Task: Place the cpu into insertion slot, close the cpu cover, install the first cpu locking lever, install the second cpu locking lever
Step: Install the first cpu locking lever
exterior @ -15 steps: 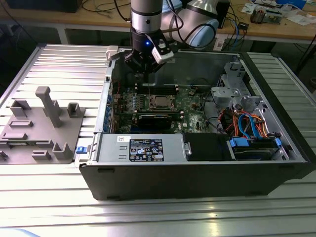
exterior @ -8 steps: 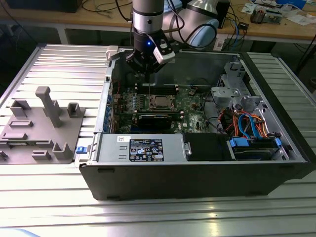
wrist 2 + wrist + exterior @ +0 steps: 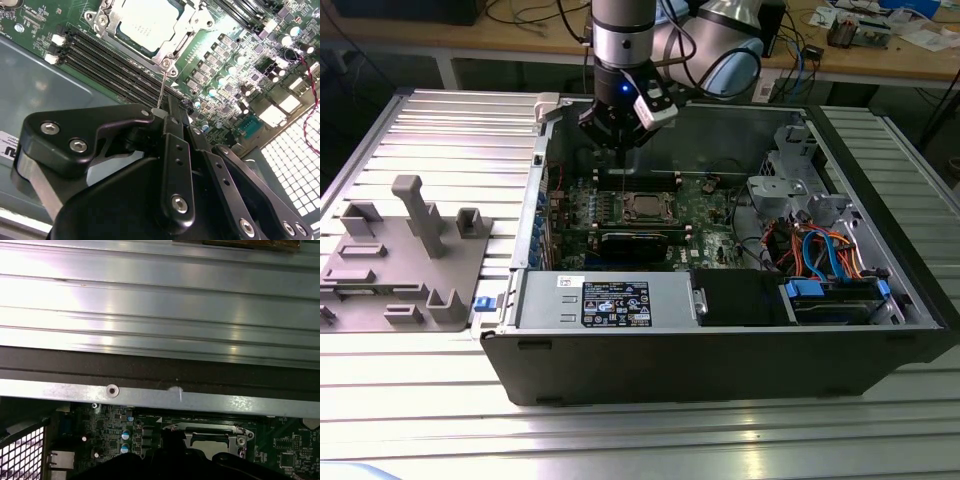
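Ribbed metal tabletop (image 3: 410,400) carries the open computer case (image 3: 720,360). Inside, the cpu (image 3: 147,20) sits in its slot with the cover (image 3: 176,36) down. My claw (image 3: 165,112), pinched narrow on a thin lever (image 3: 161,90), hangs near the case's far wall, so I judge the levers unfinished.

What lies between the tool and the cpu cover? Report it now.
In the second wrist view, a thin metal rod runs from the tool to a corner of the cpu cover, crossing long black slots on the green board.

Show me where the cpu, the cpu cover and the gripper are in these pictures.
cpu (image 3: 147,22): second wrist view, middle of its metal top.
cpu cover (image 3: 187,31): second wrist view, a side bar of the frame.
gripper (image 3: 167,114): second wrist view, tip of the black fingers.
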Action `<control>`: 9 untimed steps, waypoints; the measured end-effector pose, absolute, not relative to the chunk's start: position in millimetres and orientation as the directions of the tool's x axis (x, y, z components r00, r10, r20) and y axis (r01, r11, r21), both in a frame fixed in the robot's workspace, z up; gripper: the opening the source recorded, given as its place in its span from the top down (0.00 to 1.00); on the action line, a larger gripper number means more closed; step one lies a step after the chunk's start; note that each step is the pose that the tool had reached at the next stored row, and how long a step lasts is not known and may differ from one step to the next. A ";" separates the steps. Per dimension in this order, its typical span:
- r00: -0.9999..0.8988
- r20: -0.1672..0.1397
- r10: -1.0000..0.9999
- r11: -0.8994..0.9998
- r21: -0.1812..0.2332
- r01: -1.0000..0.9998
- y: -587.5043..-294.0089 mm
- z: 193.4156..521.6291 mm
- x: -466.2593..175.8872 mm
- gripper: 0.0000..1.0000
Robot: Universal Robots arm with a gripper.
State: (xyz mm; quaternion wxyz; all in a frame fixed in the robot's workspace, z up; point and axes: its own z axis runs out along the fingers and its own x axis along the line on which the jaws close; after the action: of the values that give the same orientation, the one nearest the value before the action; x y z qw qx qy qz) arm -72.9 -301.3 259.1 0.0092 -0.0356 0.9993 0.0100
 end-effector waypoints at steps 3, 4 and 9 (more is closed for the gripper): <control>-0.997 -0.019 -0.071 0.997 0.019 -0.072 -301.3 259.1 -71.4 0.89; -0.997 -0.019 -0.071 0.997 0.019 -0.072 -301.3 259.1 -70.6 0.89; -0.997 -0.019 -0.071 0.997 0.019 -0.071 -301.3 259.1 -68.3 0.89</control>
State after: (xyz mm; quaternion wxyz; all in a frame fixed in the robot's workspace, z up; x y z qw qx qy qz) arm -68.3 -301.3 259.1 0.0092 -0.0356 0.9993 0.0100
